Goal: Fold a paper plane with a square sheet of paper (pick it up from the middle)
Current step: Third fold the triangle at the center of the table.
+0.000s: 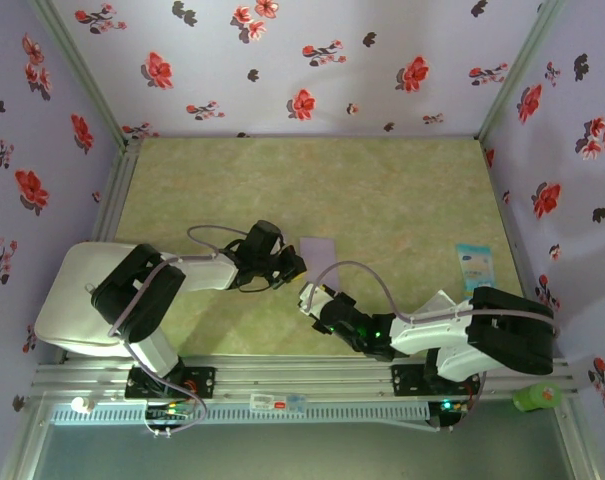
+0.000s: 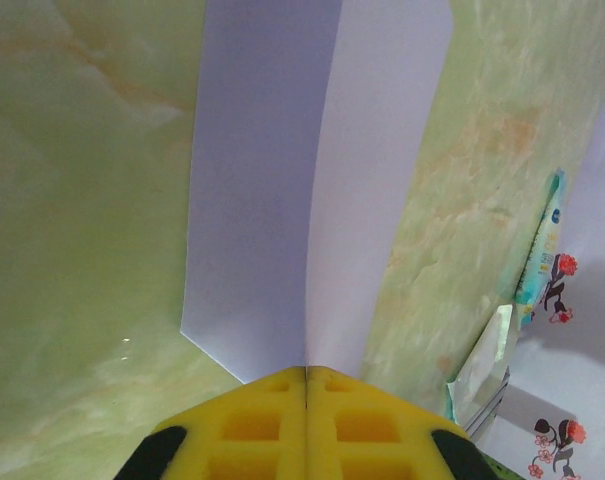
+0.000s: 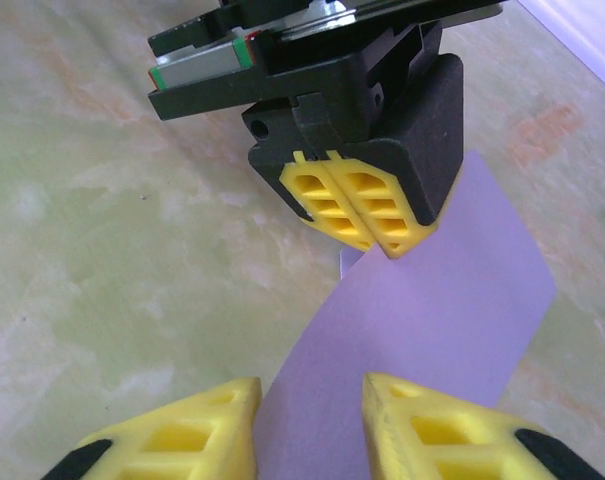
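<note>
- Left gripper (image 1: pixel 294 266) is at mid-table (image 1: pixel 382 190), reaching in from the left. Its jaws are fully closed, with the 2 yellow fingers (image 2: pixel 252 425) pressed flat together.
- The left jaws pinch the near edge of the square sheet of paper (image 1: pixel 319 248), right at its centre line. The right wrist view also shows the left gripper (image 3: pixel 367 220) clamped on that edge.
- In the left wrist view the square sheet of paper (image 2: pixel 282 180) is pale lavender and plain. It bends along 1 lengthwise crease that runs away from the jaws. The 2 halves angle up slightly, and the far end lies over the green marbled table.
- Right gripper (image 1: pixel 308 297) is just beside the left one, on its near-right side and pointing toward it.
- Right gripper (image 3: pixel 312 400) has its jaws apart, with 1 yellow finger (image 3: pixel 182 440) on each side of the sheet (image 3: pixel 452 310). The fingers probably aren't touching the paper, but it's hard to tell from this angle.
- A light-blue packet (image 1: pixel 473 263) lies flat on the right side of the table, well apart from both grippers. It is also seen edge-on in the left wrist view (image 2: pixel 540 255).
</note>
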